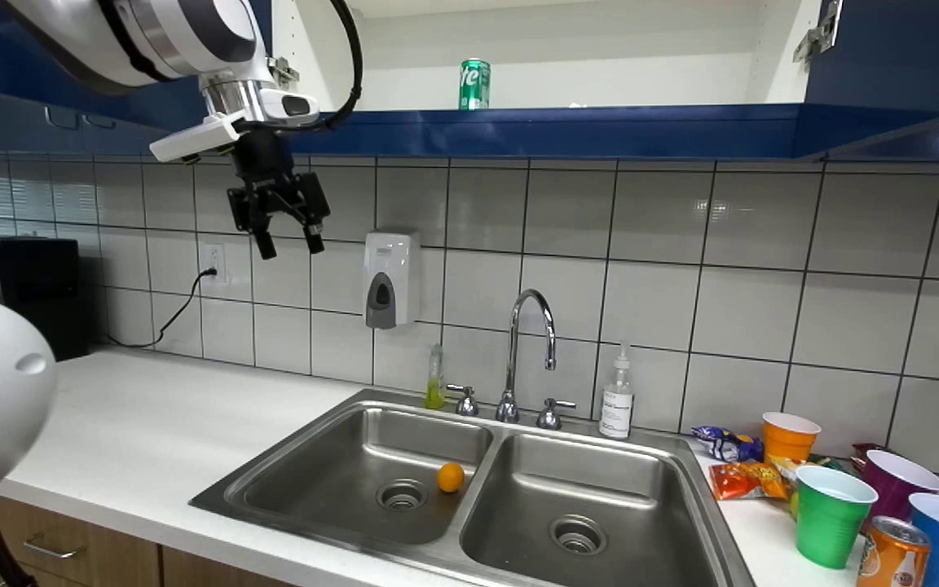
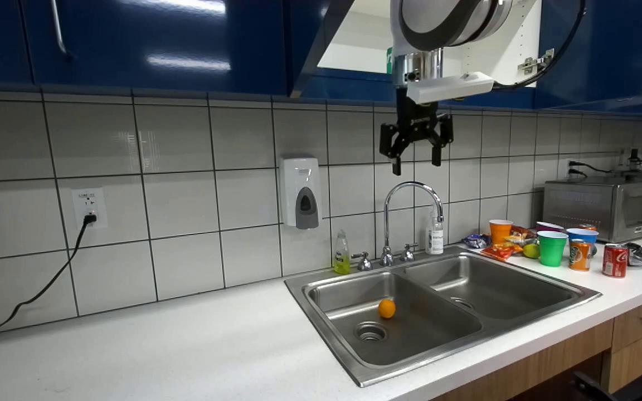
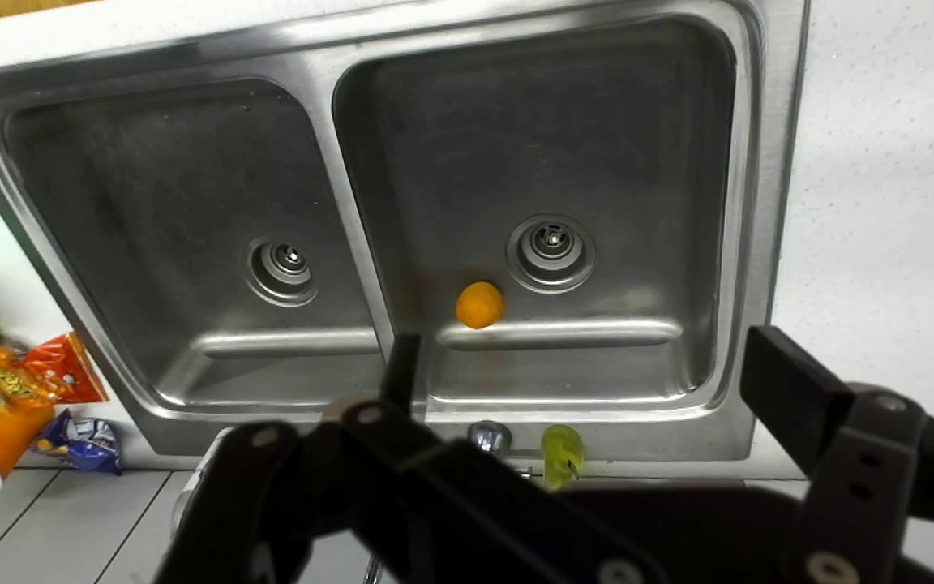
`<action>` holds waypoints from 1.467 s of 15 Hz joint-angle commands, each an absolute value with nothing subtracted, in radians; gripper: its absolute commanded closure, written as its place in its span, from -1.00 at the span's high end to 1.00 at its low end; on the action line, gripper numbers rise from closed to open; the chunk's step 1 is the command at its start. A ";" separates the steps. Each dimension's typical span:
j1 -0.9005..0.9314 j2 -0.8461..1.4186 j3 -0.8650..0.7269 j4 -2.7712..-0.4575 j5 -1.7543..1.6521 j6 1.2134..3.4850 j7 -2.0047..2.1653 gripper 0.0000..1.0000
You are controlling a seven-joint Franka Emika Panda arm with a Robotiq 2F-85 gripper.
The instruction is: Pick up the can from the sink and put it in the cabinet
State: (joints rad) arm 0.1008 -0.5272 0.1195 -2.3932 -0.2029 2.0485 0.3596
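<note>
The green can stands upright near the front edge of the open cabinet, on its white floor. Only a sliver of the can shows beside the arm in an exterior view. My gripper hangs below the cabinet's level, right of the can there, fingers pointing down. Its jaws are spread wide with nothing between them. In the wrist view the gripper looks down over the steel sink, its fingers well above it. No can lies in either basin.
An orange round object rests in a basin near its drain. The tall faucet, a soap dispenser and a yellow-green bottle stand along the wall. Cups, snack bags, an orange can and a red can crowd the counter's far end.
</note>
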 commanded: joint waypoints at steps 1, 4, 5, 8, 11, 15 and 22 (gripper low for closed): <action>0.073 -0.529 0.143 -2.397 -0.183 2.050 0.348 1.00; 0.074 -0.526 0.143 -2.399 -0.182 2.050 0.348 1.00; 0.074 -0.526 0.143 -2.399 -0.182 2.050 0.348 1.00; 0.074 -0.526 0.143 -2.399 -0.182 2.050 0.348 1.00; 0.070 -0.522 0.143 -2.393 -0.184 2.052 0.353 1.00; 0.045 -0.528 0.138 -2.398 -0.197 2.046 0.369 1.00; -0.007 -0.543 0.132 -2.412 -0.201 2.032 0.382 1.00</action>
State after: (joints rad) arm 0.0225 -0.5232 0.1190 -2.4022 -0.1971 2.0466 0.3604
